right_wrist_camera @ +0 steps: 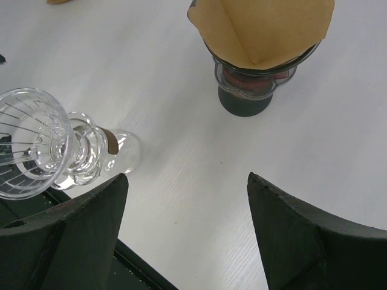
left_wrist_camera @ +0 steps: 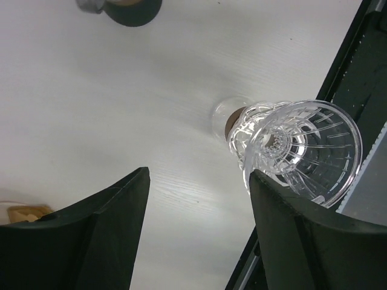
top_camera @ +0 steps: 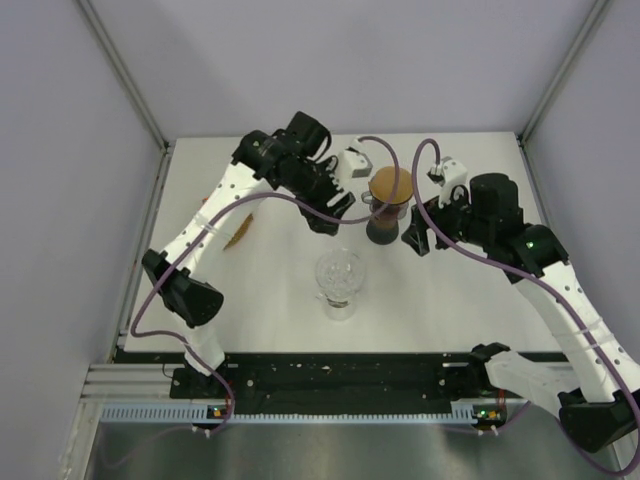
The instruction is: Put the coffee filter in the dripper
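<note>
- Found the brown paper cone coffee filter point(right_wrist_camera: 266, 30) seated inside the dark-rimmed glass dripper point(right_wrist_camera: 245, 90) on its black base, at the upper centre of the right wrist view.
- Found the left gripper point(left_wrist_camera: 199, 175) open: black fingers spread wide, nothing between them, only bare white table point(left_wrist_camera: 121, 90) beneath.
- Located that gripper near the left side of the dripper in the top view, at upper centre of frame.
- Found the right gripper point(right_wrist_camera: 187, 178) likewise open and empty, fingers well apart.
- Located it close to the right side of the dripper in the top view.
- Noted a clear ribbed glass funnel vessel point(top_camera: 340, 280) at the centre of the top view, below the dripper and apart from both grippers.
- Noted a flat brown paper piece point(top_camera: 240, 228) at left of the top view, partly hidden under the left arm.
</note>
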Tool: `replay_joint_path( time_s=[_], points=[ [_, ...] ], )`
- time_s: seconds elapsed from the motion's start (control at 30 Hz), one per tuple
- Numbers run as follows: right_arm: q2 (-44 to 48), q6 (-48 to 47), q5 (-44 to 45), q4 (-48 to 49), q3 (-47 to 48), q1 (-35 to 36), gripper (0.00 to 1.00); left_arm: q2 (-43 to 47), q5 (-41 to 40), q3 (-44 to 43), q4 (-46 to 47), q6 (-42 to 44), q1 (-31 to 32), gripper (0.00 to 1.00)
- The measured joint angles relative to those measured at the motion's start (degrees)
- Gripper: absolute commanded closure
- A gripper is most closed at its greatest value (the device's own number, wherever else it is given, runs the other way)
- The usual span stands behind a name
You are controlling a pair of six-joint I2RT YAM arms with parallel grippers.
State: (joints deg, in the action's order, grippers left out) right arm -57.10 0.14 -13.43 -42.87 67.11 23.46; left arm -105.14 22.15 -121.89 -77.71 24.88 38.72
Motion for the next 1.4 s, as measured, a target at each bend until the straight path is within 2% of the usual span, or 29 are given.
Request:
replay_joint_path(
  time_s=[0.1, 0.23, 0.33, 0.5, 0.77, 1.13, 1.4],
  points=[
    [0.11, -0.59, -0.42, 0.02, 0.00, 0.00, 0.20, 2.23, 1.25, 0.00, -0.04, -1.29, -4.83, 0.28],
    [1.09, -1.22, -0.55, 0.37, -0.02, 0.00, 0.20, 6.82, 1.42, 1.75, 0.50, -3.72, -14.82, 0.33],
    [2.27, -1.55, -0.44, 1.27, -0.39, 0.00, 0.20, 14.19, -5.73, 11.63, 5.77, -5.18, -20.41, 0.39],
    [2.84, -1.79, -0.37, 2.08, -1.68, 0.00, 0.20, 25.20, -18.95, 31.67, 15.85, -4.48, -19.76, 0.48],
    [2.84, -2.10, -0.72, 3.06, -2.95, 0.00, 0.20, 26.45, -36.52, 51.63, 32.76, 0.24, -19.52, 0.62],
    [2.84, -2.10, -1.01, 4.02, -3.98, 0.00, 0.20, 18.14, -49.31, 66.51, 56.22, 6.49, -18.93, 0.63],
    [2.16, -2.14, -1.03, 4.35, -4.13, 0.00, 0.20, 11.39, -50.82, 68.39, 66.99, 10.40, -18.88, 0.63]
  ],
)
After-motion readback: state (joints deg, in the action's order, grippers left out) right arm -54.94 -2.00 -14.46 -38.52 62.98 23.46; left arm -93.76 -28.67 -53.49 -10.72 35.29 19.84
